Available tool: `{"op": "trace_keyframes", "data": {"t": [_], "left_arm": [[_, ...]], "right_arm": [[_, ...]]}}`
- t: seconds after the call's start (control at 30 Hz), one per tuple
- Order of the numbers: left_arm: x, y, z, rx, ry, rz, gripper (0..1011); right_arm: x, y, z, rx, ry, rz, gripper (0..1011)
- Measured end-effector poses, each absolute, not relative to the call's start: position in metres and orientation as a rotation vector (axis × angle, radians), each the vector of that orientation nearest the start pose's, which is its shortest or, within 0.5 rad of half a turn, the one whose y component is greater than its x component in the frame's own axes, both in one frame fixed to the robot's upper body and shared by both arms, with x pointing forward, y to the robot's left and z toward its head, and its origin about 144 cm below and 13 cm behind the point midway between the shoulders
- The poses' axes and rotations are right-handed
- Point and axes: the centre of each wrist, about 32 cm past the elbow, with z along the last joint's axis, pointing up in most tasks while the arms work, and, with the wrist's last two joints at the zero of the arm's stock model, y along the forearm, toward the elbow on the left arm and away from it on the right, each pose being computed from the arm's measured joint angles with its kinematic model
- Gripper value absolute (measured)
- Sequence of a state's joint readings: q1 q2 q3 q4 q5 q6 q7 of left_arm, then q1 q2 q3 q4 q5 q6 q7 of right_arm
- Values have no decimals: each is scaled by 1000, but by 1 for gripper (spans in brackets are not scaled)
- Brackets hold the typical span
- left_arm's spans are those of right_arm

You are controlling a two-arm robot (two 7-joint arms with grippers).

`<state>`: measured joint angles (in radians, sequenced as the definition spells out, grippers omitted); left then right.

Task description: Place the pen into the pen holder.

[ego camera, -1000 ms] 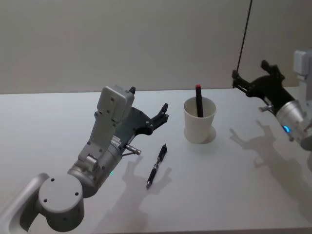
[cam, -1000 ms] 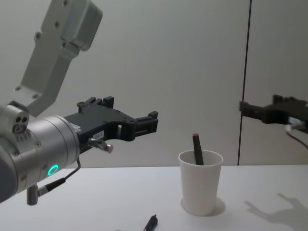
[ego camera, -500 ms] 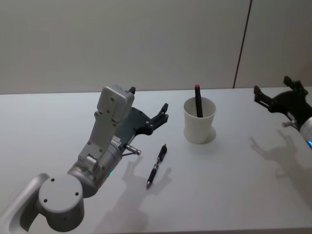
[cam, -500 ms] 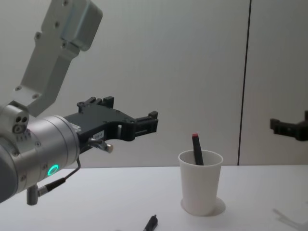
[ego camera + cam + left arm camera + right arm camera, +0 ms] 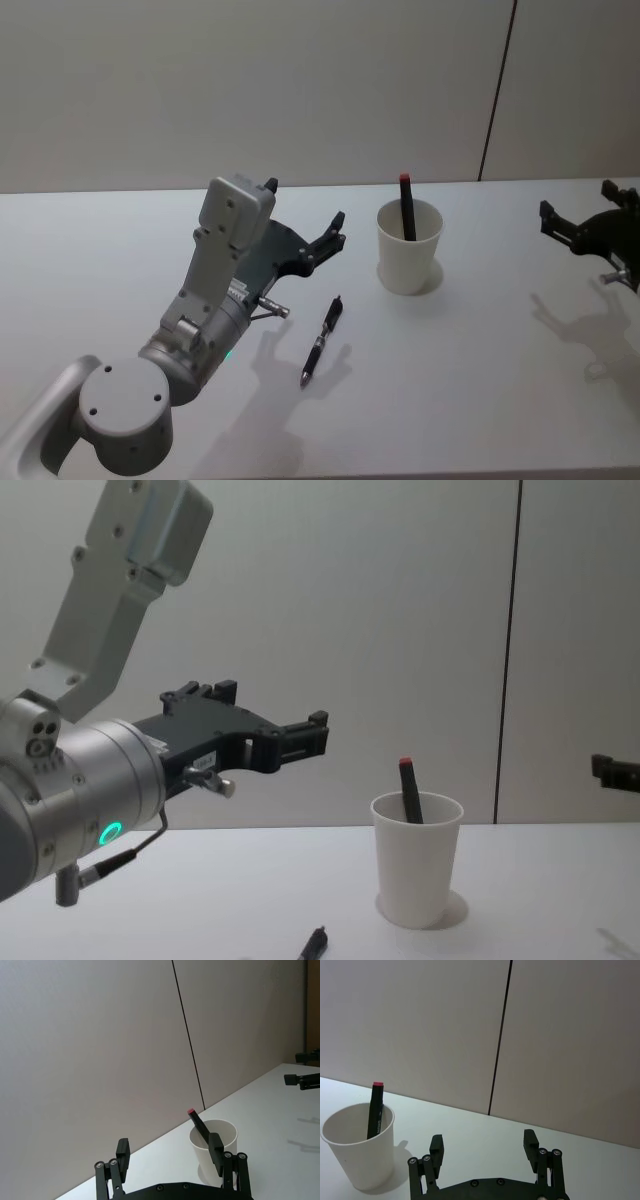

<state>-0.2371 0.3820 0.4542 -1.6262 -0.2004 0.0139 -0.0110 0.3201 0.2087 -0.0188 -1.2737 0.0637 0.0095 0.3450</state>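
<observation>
On table (image 5: 480, 400), front-left of pen holder (image 5: 409, 262): black pen (image 5: 322, 340), flat, ungrasped. Holder upright, w/ red-tipped pen (image 5: 406, 205) inside. Left gripper (image 5: 169, 1146): raised nr pen, jaws apart, empty. Right gripper (image 5: 483, 1139): far right, jaws apart, empty. Step, prob.: pre-grasp. Next: lower, straddle barrel.

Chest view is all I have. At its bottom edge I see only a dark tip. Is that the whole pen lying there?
Observer: No, only its end. In the head view the pen lies flat on the table, apart from the cup and nearer the robot.
Operator: Is anything held on the left?
Observer: No. The left wrist view shows the left gripper with its fingers open and nothing between them.
Operator: And on the right?
Observer: The right gripper is open too. The head view puts it above the table's right side, away from the cup.
</observation>
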Motion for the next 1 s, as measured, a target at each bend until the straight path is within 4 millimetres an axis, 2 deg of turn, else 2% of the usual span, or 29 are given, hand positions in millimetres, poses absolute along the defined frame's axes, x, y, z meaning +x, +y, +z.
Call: {"op": "trace_keyframes", "data": {"t": [0.57,1.0], "left_arm": [[491,197,1209,126,-215,1146,1003],[487,195,1206,191,-80,1202,1003]], "right_arm": [[541,-307,1173,-137,-90,-1275,1001],[540,-308,1173,-142,-88,-1277,1002]]}}
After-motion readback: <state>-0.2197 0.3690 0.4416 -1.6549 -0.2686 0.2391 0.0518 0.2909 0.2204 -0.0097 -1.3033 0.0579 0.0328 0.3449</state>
